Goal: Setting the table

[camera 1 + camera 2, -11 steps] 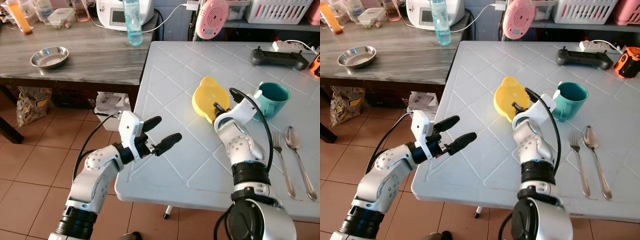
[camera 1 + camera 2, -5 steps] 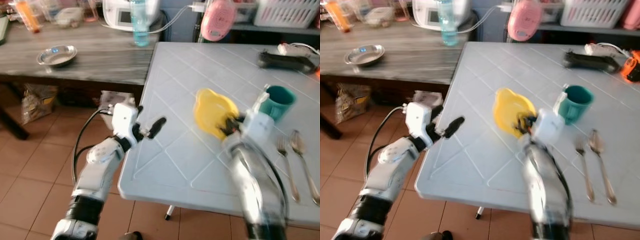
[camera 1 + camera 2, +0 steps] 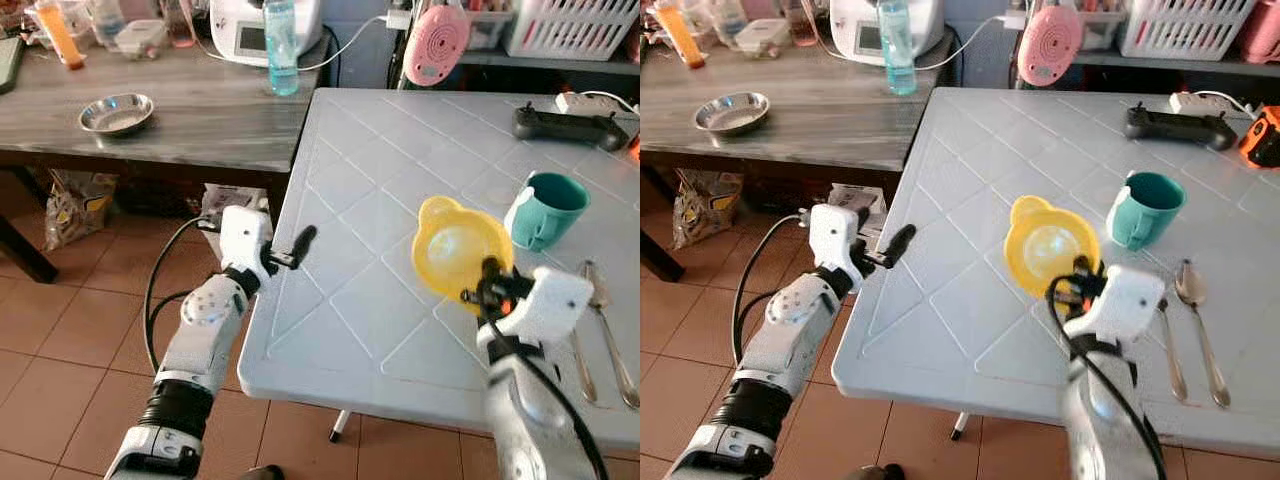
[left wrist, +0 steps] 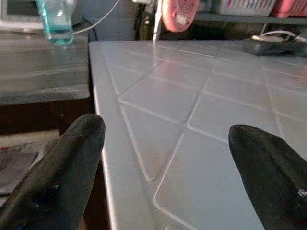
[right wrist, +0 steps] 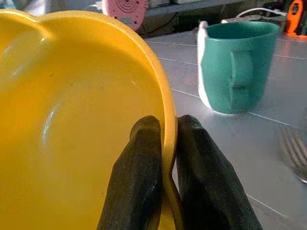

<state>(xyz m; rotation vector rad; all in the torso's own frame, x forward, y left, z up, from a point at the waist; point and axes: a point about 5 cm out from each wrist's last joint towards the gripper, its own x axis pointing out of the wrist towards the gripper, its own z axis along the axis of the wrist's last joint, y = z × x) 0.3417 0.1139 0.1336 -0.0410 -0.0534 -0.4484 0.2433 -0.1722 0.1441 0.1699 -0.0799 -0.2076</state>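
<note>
Right wrist view: right gripper [image 5: 165, 158] pinched narrow on rim of yellow bowl [image 5: 72, 124], one finger inside the rim, other outside. Bowl held over white table [image 3: 350, 190], tilted, just beside teal mug [image 3: 545, 207] on mug's robot-left side; can't tell if bowl base touches the table. From head cam the bowl [image 3: 455, 255] sits in front of the gripper body, inside facing up toward cam.

Rel. to mug: fork [image 3: 578, 345] and spoon [image 3: 605, 320] lie flat on table nearer the robot, side by side, spoon further to robot-right. Black controller [image 3: 562, 123] well beyond mug at far table edge. Pink round gadget [image 3: 436, 43] beyond table's far edge, robot-left of mug.

Left gripper [image 3: 292, 252] well to robot-left of mug, at table's left edge, fingers [image 4: 57, 177] spread wide, holding nothing; left wrist cam shows both fingertips w/ bare tabletop between.

Wooden side table [image 3: 180, 120] further left w/ steel dish [image 3: 116, 113], blue-tinted bottle [image 3: 282, 45], white appliance [image 3: 255, 25] behind it.
</note>
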